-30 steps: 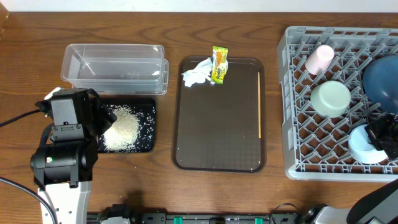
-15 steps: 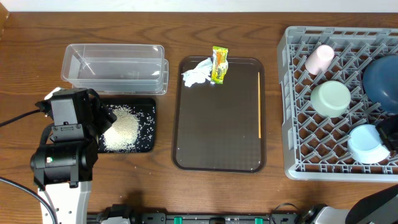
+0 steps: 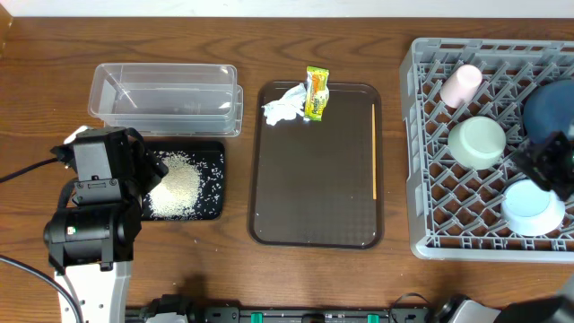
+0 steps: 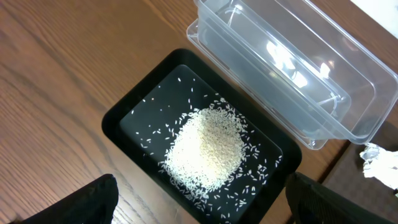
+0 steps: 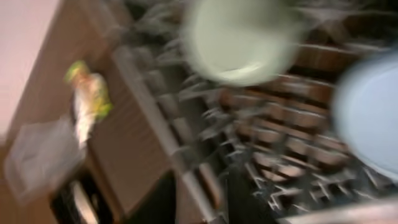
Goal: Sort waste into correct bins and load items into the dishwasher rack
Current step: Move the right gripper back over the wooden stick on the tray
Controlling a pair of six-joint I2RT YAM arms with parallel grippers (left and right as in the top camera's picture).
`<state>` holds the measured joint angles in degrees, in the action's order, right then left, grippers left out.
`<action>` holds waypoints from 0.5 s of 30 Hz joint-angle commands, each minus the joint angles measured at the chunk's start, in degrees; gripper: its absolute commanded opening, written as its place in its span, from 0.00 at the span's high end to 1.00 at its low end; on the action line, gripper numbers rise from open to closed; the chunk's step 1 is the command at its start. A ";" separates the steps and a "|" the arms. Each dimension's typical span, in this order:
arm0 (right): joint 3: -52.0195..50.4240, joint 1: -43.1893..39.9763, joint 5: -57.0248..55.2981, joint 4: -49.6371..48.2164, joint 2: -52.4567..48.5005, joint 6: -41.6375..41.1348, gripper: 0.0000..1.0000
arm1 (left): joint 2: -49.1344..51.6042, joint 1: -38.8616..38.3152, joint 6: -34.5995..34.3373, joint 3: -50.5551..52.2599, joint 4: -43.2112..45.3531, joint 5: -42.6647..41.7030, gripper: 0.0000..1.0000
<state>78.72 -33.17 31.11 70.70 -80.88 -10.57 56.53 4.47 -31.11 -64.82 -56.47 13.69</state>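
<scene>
Overhead view alone takes in the whole bench [image 3: 54, 54]. The grey dishwasher rack [image 3: 420, 152] at the right holds a pink cup [image 3: 461, 85], a mint bowl [image 3: 477, 142], a light-blue bowl [image 3: 533, 208] and the dark-blue bowl [image 3: 549, 108]. The right hand [image 3: 549, 166] sits between dark-blue bowl and light-blue bowl. On the brown tray [image 3: 314, 179] lie the tissue [image 3: 282, 106], the wrapper [image 3: 317, 93] and the orange stick [image 3: 374, 151]. The clear container [image 3: 166, 99] stands just behind the black tray [image 3: 219, 179] of rice [image 3: 179, 188]. The left wrist view shows the left hand [image 4: 200, 193]: fingers spread wide, gripping nothing, above the rice heaped mid-tray. The right wrist view is badly blurred. Two bowls, the rack's lattice and the wrapper read, and the right hand is slightly open.
</scene>
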 commanded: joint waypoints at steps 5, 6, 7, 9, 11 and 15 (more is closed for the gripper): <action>1.20 16.94 2.19 -3.69 5.46 5.84 0.01 | 0.04 0.28 0.37 -0.66 -0.09 0.28 0.12; 1.20 21.53 -1.33 -4.42 5.29 4.46 0.01 | 0.07 0.28 0.37 -0.66 -0.09 0.28 0.12; 1.22 23.98 -3.19 -4.66 5.09 4.07 0.01 | 0.04 0.28 0.37 -0.66 -0.09 0.28 0.12; 1.40 30.49 -8.79 -5.01 4.22 2.25 0.01 | 0.04 0.28 0.37 -0.66 -0.09 0.28 0.12; 2.69 37.27 -14.82 -4.92 2.29 0.48 0.01 | 0.07 0.28 0.37 -0.66 -0.09 0.28 0.12; 8.70 46.82 -24.44 -4.20 -4.09 -2.95 0.06 | 0.04 0.28 0.37 -0.66 -0.09 0.28 0.12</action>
<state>82.56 8.29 18.17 66.24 -80.77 -9.43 56.53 4.47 -31.11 -64.82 -56.49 13.69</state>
